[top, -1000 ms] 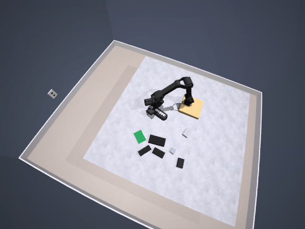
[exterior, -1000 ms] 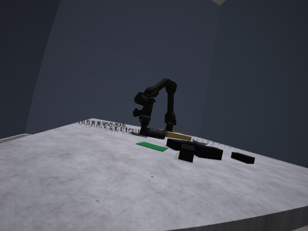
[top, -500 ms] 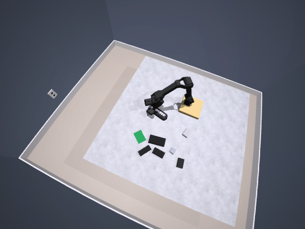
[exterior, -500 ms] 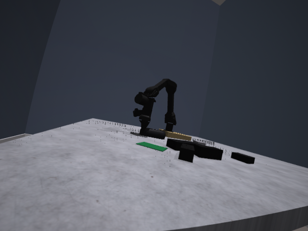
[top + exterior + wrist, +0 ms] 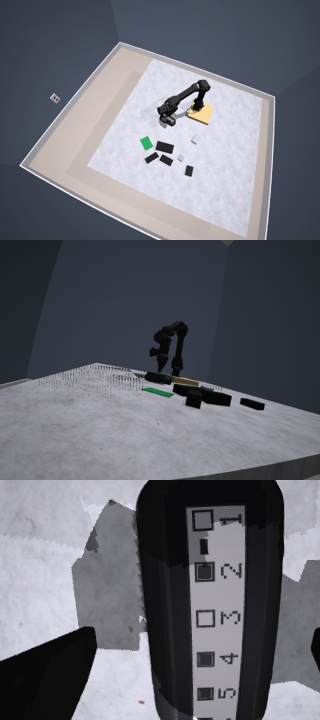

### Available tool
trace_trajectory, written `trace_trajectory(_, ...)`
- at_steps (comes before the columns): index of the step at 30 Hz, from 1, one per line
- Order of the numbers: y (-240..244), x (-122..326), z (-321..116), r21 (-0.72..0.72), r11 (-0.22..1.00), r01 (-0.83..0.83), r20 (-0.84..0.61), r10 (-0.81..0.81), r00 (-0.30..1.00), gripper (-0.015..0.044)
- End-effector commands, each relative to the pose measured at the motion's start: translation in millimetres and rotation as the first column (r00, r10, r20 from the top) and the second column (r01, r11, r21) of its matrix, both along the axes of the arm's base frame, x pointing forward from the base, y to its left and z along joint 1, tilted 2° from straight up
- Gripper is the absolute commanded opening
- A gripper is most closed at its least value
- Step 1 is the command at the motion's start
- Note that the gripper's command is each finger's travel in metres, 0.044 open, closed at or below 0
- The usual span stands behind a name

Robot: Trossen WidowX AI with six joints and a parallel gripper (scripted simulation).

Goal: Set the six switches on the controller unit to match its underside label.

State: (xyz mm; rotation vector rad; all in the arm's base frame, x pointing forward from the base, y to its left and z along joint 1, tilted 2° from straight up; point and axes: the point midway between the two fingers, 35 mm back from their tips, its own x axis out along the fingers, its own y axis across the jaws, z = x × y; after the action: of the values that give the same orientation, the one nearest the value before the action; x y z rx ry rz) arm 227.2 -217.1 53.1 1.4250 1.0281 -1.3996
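Observation:
The controller unit [image 5: 171,122] [image 5: 158,378] [image 5: 170,605] lies on the bench with its underside up, so its rocker switches are hidden. In the wrist view its white label [image 5: 216,595] reads: square 1 empty, 2 filled, 3 empty, 4 and 5 filled. Square 6 is cut off at the lower edge and only a dark sliver shows. A small black bar is printed between squares 1 and 2. My gripper [image 5: 160,371] [image 5: 206,639] is open and empty just above the unit, one finger on either side of it, with gaps between.
A green plate [image 5: 146,143] [image 5: 158,392] and a large black block [image 5: 164,147] lie near the unit. Smaller black blocks [image 5: 151,157] [image 5: 166,160] [image 5: 189,170] and two pale blocks [image 5: 195,138] [image 5: 181,157] lie around. The arm's base stands on a yellow board [image 5: 202,118].

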Motion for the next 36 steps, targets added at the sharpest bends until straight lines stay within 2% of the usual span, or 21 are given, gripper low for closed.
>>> trace_trajectory(1, 3, -2, -2, 0.01, 1.0, 0.005, -0.008, -0.005, 1.0, 0.044)
trace_trajectory(12, 3, -2, -2, 0.01, 1.0, 0.005, -0.008, -0.005, 1.0, 0.044)
trace_trajectory(15, 3, -3, -1, 0.004, 0.999, -0.054, 0.004, 0.054, 0.999, 0.0361)
trace_trajectory(18, 1, -7, 5, -0.036, 0.953, -0.302, 0.045, 0.304, 0.952, 0.0282)
trace_trajectory(23, -2, -15, 15, -0.151, 0.72, -0.678, 0.056, 0.691, 0.721, 0.0151)
trace_trajectory(26, -3, -19, 21, -0.224, 0.501, -0.836, 0.013, 0.859, 0.512, 0.0072)
trace_trajectory(29, -4, -24, 26, -0.281, 0.242, -0.929, -0.067, 0.96, 0.271, 0.0)
trace_trajectory(32, -5, -28, 32, -0.305, -0.021, -0.952, -0.168, 0.985, 0.032, 0.0)
trace_trajectory(33, -5, -29, 32, -0.306, -0.068, -0.95, -0.188, 0.982, -0.01, 0.0)
trace_trajectory(36, -5, -29, 33, -0.306, -0.084, -0.948, -0.194, 0.981, -0.024, 0.0)
